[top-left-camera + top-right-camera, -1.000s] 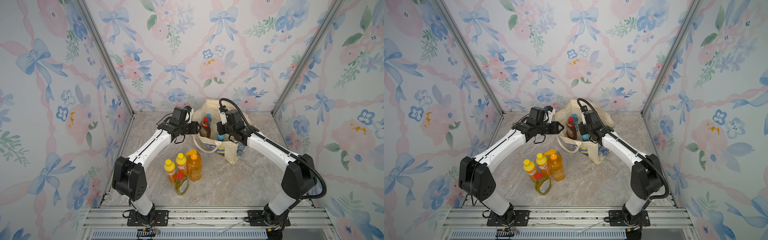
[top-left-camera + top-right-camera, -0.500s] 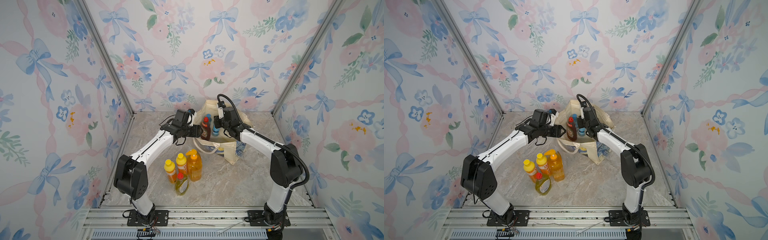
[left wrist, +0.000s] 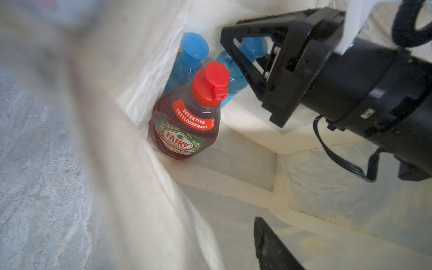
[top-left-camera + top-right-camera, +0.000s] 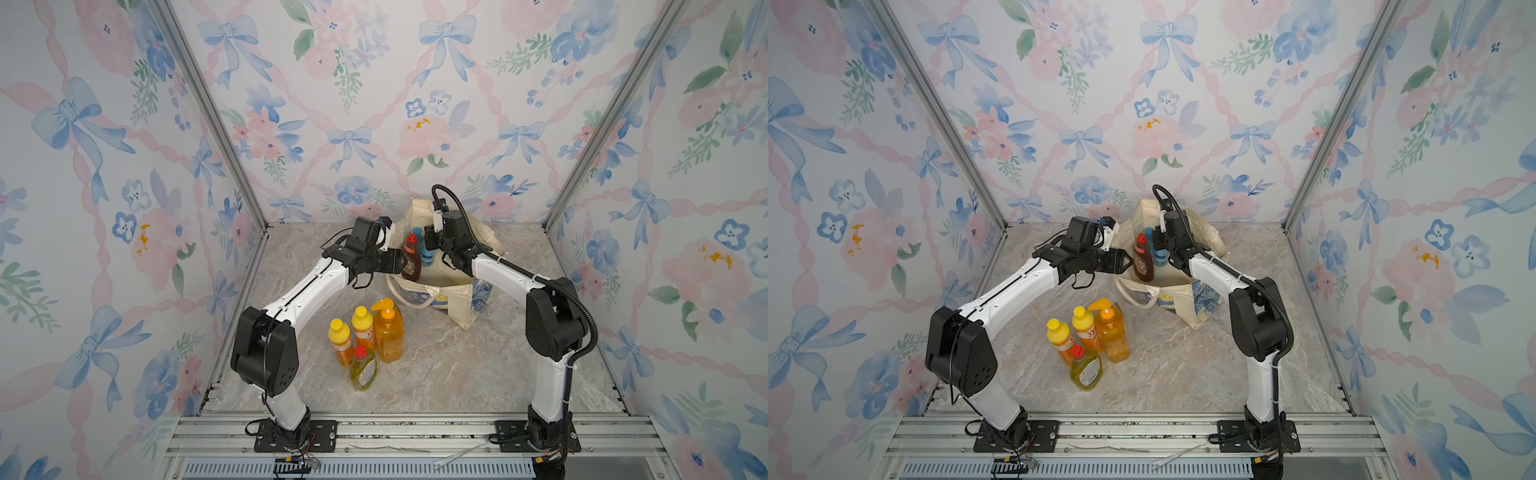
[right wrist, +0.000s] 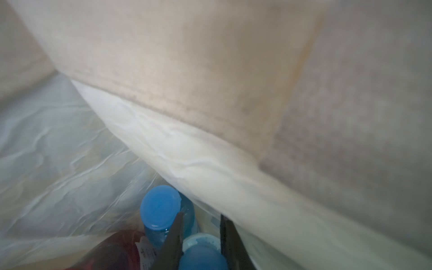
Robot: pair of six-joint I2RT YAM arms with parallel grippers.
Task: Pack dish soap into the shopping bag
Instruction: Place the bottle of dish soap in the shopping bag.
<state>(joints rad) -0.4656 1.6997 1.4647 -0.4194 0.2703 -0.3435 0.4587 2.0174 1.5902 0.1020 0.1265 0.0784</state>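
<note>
The shopping bag [image 4: 461, 303] [image 4: 1200, 300] stands open at the back of the table. Inside it a red dish soap bottle [image 4: 411, 262] [image 3: 187, 126] stands upright against the left wall, with a blue bottle [image 3: 188, 58] behind it. My right gripper [image 4: 431, 248] [image 5: 201, 216] reaches down into the bag, shut on a second blue bottle [image 5: 203, 256] at its cap. My left gripper [image 4: 1126, 264] is open at the bag's left rim, just beside the red bottle and apart from it. In the left wrist view only one of its fingers [image 3: 268, 245] shows.
Several dish soap bottles stand grouped on the table in front of the bag: an orange pump bottle [image 4: 388, 332], two yellow-capped orange ones [image 4: 340, 343], and a yellow one with a red cap [image 4: 363, 368]. Patterned walls close in three sides; a metal rail [image 4: 415, 428] runs along the front.
My right gripper has carried the blue bottle deeper into the bag, beside the other blue one. My left gripper has opened a little wider beside the red bottle, which has stayed put.
</note>
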